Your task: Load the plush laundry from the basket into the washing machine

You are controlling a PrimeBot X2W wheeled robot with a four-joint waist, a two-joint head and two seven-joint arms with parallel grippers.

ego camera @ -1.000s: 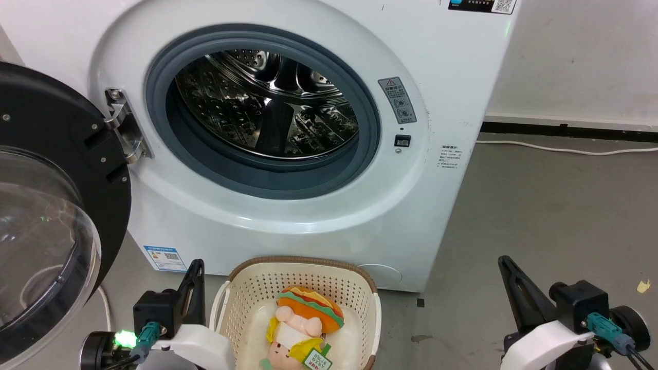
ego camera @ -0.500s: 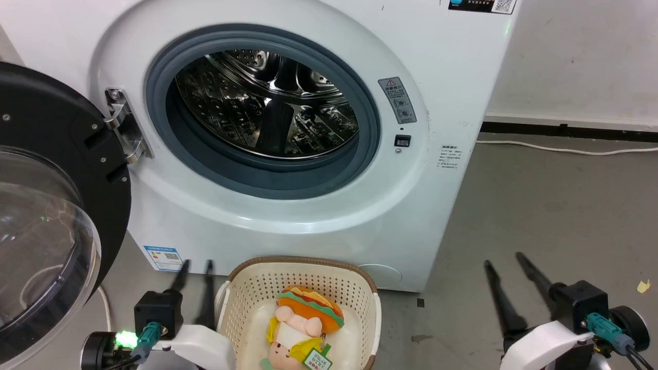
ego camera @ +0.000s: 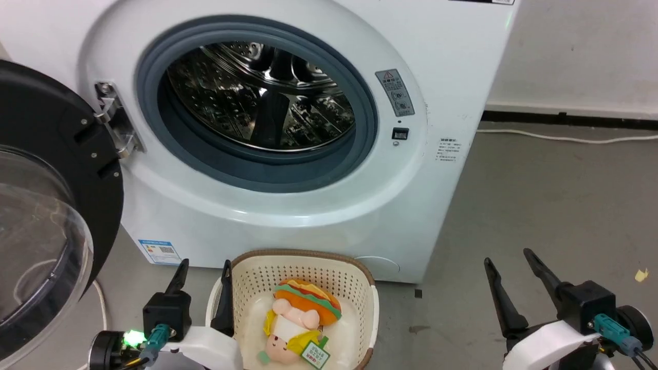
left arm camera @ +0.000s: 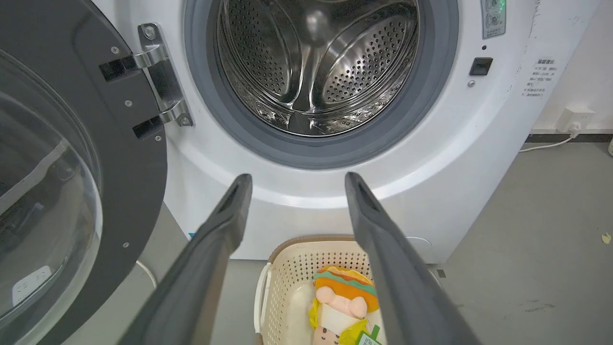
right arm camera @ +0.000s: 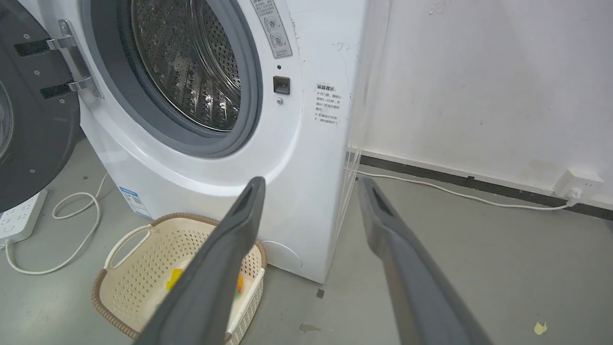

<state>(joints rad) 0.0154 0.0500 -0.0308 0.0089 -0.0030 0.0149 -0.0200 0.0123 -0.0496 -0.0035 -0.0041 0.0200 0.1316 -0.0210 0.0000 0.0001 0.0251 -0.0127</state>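
Note:
The plush laundry (ego camera: 298, 324), a peach doll with a hamburger at its feet and a green-edged tag, lies in the cream basket (ego camera: 303, 255) on the floor in front of the washing machine (ego camera: 288, 226). The washer's steel drum (ego camera: 257, 97) is bare and its door (ego camera: 56, 169) is swung out to the left. My left gripper (ego camera: 204, 264) is open at the basket's left rim, above and short of the doll (left arm camera: 342, 297). Right of the basket, my right gripper (ego camera: 507, 257) is open over bare floor. Each wrist view shows its own fingers spread: left gripper (left arm camera: 297, 178), right gripper (right arm camera: 312, 182).
The open round door (left arm camera: 72, 182) crowds the left side. A power strip (right arm camera: 17, 218) and a looped white cable (right arm camera: 81, 225) lie on the floor left of the washer. Another cable (ego camera: 565, 139) runs along the wall to a socket (right arm camera: 574, 184). Grey floor (ego camera: 555, 205) stretches right.
Both grippers have gone from shut to open, their fingers spreading. The left one has stayed beside the basket's rim. The head camera has tipped slightly, shifting the whole picture.

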